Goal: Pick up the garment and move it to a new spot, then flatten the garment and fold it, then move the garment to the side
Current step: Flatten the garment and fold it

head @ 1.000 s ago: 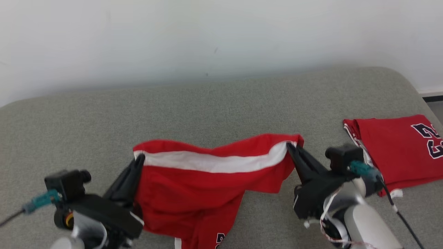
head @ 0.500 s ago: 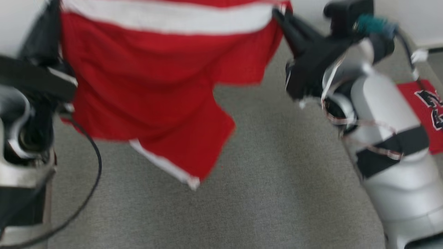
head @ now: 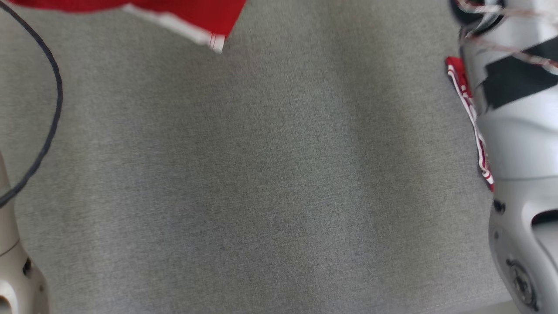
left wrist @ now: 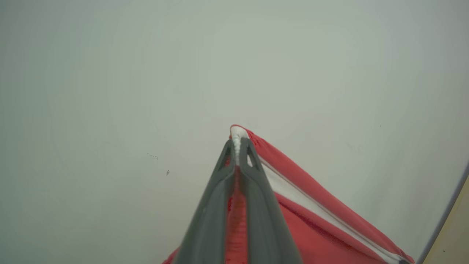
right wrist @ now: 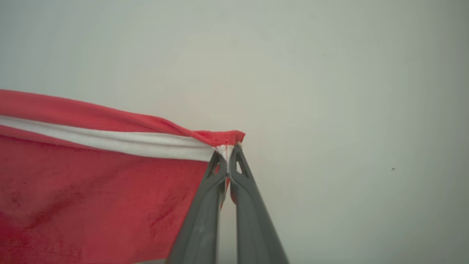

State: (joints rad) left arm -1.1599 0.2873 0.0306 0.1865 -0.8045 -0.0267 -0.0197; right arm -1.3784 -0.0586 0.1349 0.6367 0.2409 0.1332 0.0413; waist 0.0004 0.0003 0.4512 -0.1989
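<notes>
Grey fabric worktop [head: 270, 174] lies bare under the head camera, which has tilted downward. One second ago the garment [head: 192, 13] was lying on it; now it is lifted, and its hanging hem shows at eleven o'clock. The left pincer [left wrist: 238, 145] is closed tight on one white-banded corner and the right pincer [right wrist: 228, 152] on the other, both before a pale wall [left wrist: 110, 73]. The pick-up seems done, so carrying to a new spot probably follows. A folded red garment [head: 468, 100] rests at three o'clock.
</notes>
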